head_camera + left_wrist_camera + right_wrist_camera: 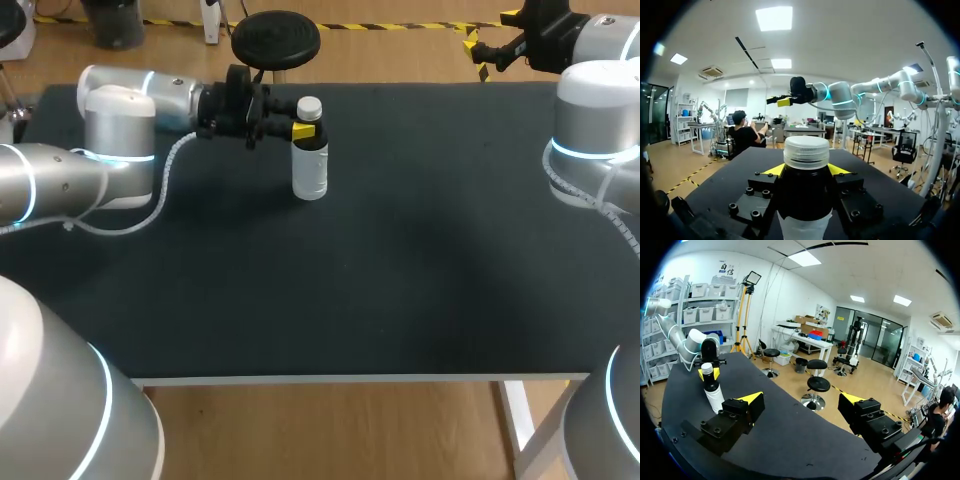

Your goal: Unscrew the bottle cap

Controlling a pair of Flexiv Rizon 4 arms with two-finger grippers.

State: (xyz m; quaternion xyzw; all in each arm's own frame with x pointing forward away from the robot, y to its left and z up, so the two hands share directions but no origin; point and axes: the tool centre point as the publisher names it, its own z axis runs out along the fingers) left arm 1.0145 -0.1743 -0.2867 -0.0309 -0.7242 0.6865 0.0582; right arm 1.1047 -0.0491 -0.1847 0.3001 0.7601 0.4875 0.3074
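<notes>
Left gripper [306, 130] level, seemingly pinching bottle [310, 170] neck; right gripper [802, 399] spread, aloft.

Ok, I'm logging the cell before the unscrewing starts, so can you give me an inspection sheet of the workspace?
Surface: black table, flat.
Job's things: bottle upright, near the middle of the table, white cap on.
Clutter: nothing seen.
Tools: left tool shut on the bottle's neck, below the cap; right tool open, empty, by the far right corner.
Cables: white coiled cable on the left arm, another on the right arm.
Surroundings: black stools, hazard tape on the floor, shelves, a seated person.
</notes>
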